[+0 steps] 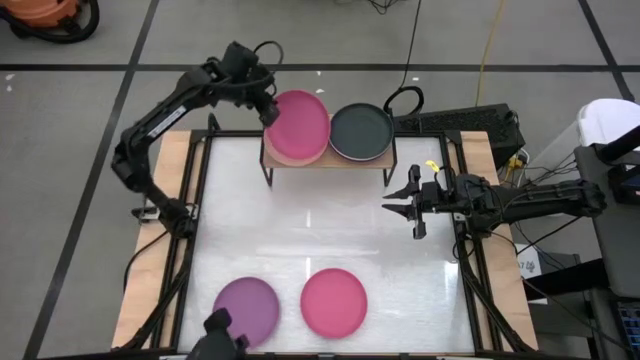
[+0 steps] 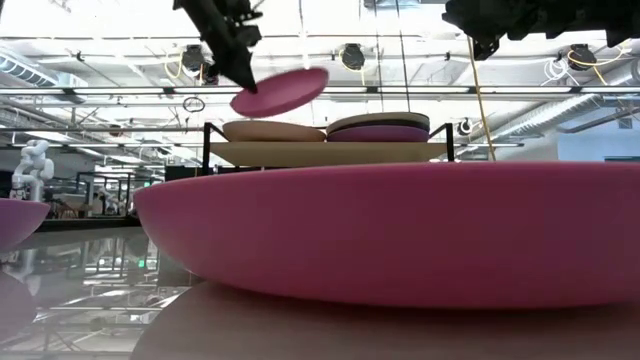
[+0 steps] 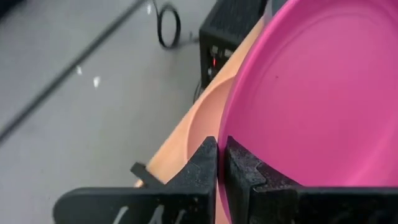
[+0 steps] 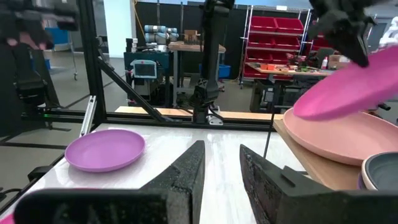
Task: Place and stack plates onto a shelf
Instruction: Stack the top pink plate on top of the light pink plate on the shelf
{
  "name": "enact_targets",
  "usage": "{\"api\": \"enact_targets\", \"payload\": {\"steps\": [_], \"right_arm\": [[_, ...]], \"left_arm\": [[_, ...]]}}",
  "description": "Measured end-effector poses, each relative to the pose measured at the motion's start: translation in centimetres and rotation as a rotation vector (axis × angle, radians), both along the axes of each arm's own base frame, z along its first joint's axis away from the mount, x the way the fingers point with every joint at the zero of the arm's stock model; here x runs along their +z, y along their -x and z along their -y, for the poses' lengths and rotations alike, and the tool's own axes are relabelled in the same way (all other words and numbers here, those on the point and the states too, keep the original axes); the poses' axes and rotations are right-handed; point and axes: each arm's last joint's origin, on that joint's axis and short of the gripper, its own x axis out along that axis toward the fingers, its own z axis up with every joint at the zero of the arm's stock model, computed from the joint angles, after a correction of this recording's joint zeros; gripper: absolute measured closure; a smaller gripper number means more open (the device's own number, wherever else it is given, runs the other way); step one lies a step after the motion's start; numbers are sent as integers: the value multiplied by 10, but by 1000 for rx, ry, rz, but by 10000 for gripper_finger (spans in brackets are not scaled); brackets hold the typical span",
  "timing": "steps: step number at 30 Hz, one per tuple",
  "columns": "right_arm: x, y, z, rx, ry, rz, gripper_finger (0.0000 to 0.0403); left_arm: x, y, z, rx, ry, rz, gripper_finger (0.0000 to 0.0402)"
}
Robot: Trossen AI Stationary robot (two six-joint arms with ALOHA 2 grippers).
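My left gripper (image 1: 268,112) is shut on a magenta plate (image 1: 300,124) held tilted above the left half of the light-wood shelf (image 2: 330,153). A salmon plate (image 3: 204,118) rests flat on the shelf board beneath it. On the shelf's right half a dark grey plate (image 1: 361,132) tops a small stack with a purple plate (image 2: 380,133) lower in it. A purple plate (image 1: 245,308) and another magenta plate (image 1: 334,301) lie flat on the table near its near edge. My right gripper (image 1: 398,206) hovers open over the table's right side, touching nothing. My left gripper pinches the magenta plate's rim (image 3: 231,127) on its left side, one finger (image 3: 202,163) under the rim and one (image 3: 244,165) over it. The fingers come slanting down from the table's left. The plate is lifted clear of the salmon plate, its far side tipped upward (image 2: 305,82).
The shelf stands at the table's far edge on thin black legs (image 1: 270,178). Black frame rails (image 1: 200,190) run along the table's left and right sides. Bare white tabletop (image 1: 320,235) lies between the shelf and the two near plates. Cables and a black box (image 1: 470,122) sit beyond the shelf.
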Motion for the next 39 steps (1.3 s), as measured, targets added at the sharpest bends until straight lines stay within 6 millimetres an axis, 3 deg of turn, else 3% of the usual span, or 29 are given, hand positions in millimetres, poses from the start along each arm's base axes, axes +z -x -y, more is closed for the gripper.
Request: {"api": "enact_targets", "payload": {"steps": [9,39], "right_arm": [[-1,-1,0,0,0,-10,316],[-4,-5,0,0,2,-28,316]], "left_arm": [[-21,-1,-27,82,121,-79,391],[-21,2,-27,72,187,-40,377]]}}
